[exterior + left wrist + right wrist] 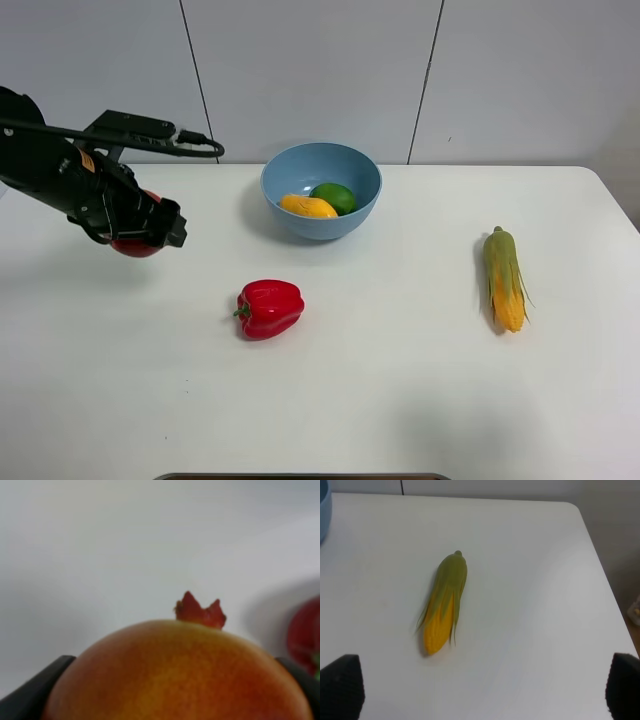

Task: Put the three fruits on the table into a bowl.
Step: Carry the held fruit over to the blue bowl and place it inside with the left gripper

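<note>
My left gripper (150, 230) is shut on a round red fruit (135, 247) with a yellowish blush at the far left, well above the table (380, 400). In the left wrist view this fruit (175, 675) fills the space between the black fingers (30, 695) and shows a small pointed crown. The light-blue bowl (275, 172) stands at the back centre, holding the yellow-orange mango (308, 207) and the green lime (335, 196). My right gripper (481, 690) is open and empty, short of the corn; it is outside the exterior high view.
A glossy red bell pepper (270, 308) lies in front of the bowl; its edge (305, 635) shows in the left wrist view. A corn cob (505, 278) (445, 602) in green husk lies on the right. The bowl's rim (322, 510) shows beyond it.
</note>
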